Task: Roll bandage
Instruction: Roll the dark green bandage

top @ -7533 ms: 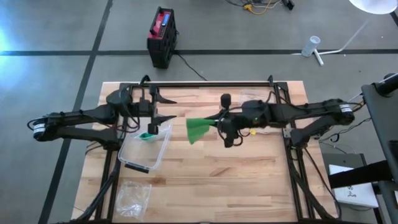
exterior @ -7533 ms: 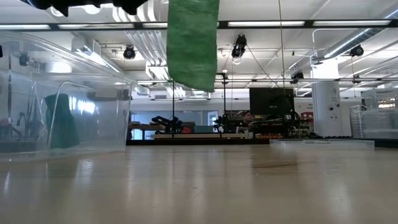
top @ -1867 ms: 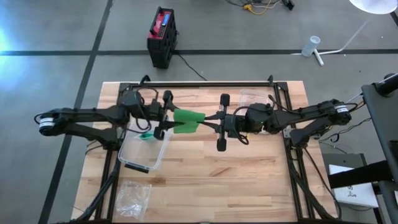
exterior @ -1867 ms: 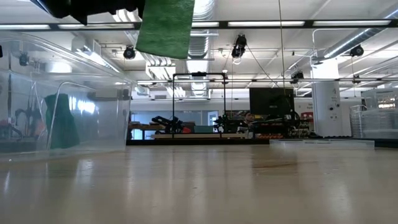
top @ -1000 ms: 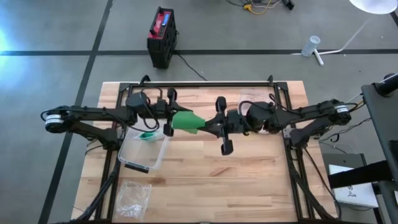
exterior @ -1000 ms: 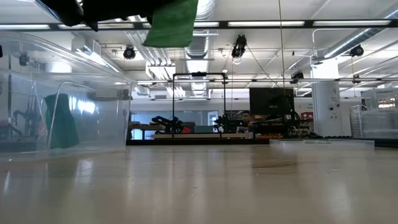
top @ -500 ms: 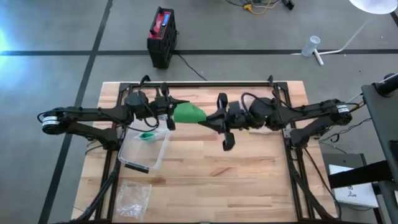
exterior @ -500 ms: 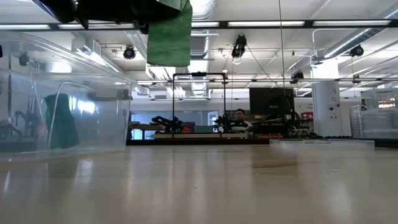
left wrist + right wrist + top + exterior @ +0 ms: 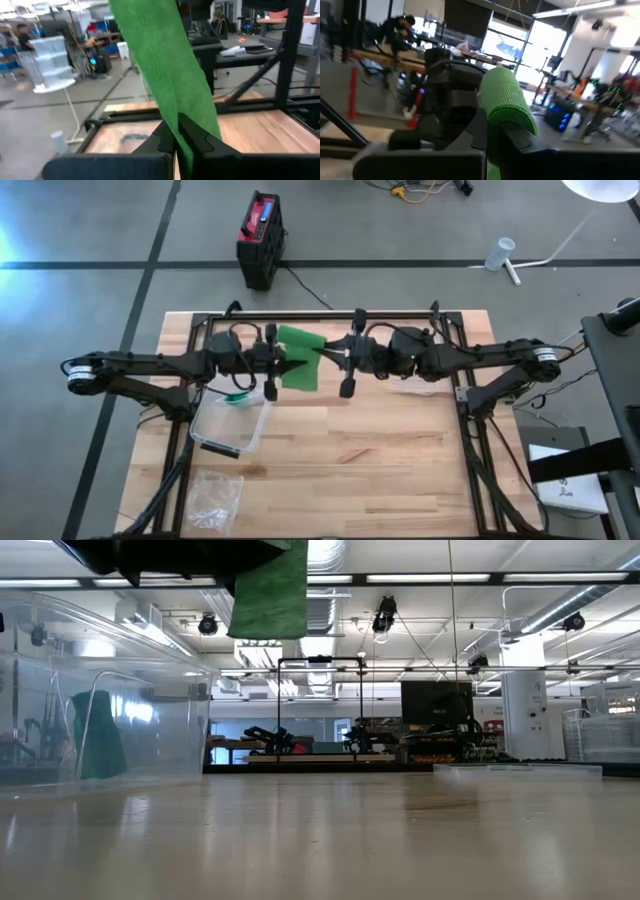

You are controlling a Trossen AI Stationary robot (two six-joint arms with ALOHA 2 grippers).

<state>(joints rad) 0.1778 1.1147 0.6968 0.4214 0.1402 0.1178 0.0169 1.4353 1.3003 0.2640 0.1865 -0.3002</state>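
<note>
Pinching the green bandage (image 9: 297, 357) between them, both arms' clenched fingers have shifted it toward the table's back rail.

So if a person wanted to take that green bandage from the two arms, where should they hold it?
Probably the free strip of the green bandage, hanging mid-air between the left gripper and right gripper. Come from below, toward its flat face: each end is pinched by fingers, so only the loose lower edge is free.
</note>
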